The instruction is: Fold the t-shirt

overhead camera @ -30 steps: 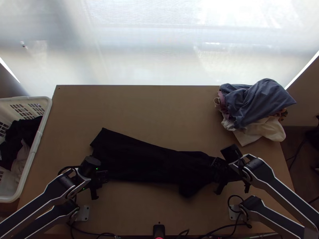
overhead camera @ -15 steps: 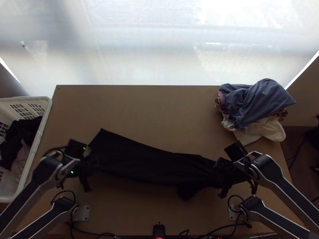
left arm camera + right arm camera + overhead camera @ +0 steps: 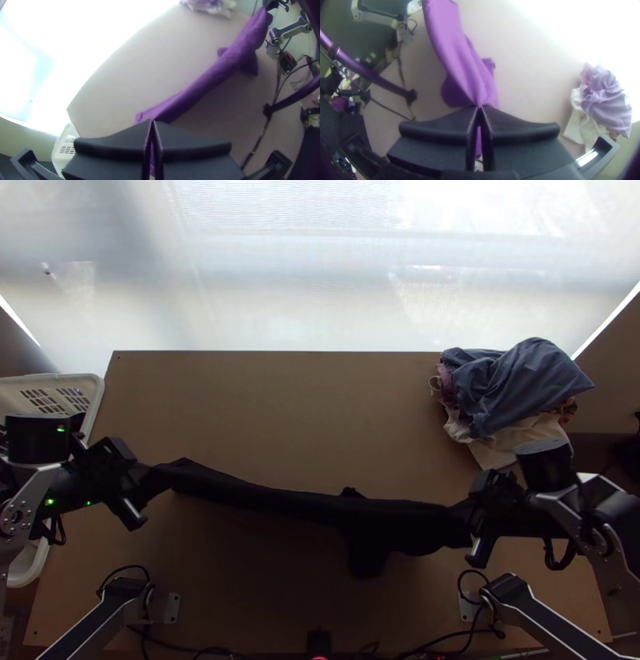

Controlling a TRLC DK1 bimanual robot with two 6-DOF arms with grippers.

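Both ends of the t-shirt (image 3: 276,497) are pinched: L tool (image 3: 152,121) closed tight on one, R tool (image 3: 479,107) on the other. It hangs btwn them over the surface (image 3: 280,404). Looks soft, light & floppy, prob. not slippery; best grab = end corners.

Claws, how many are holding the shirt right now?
2. The left claw is shut on one end of the shirt, the right claw on its other end.
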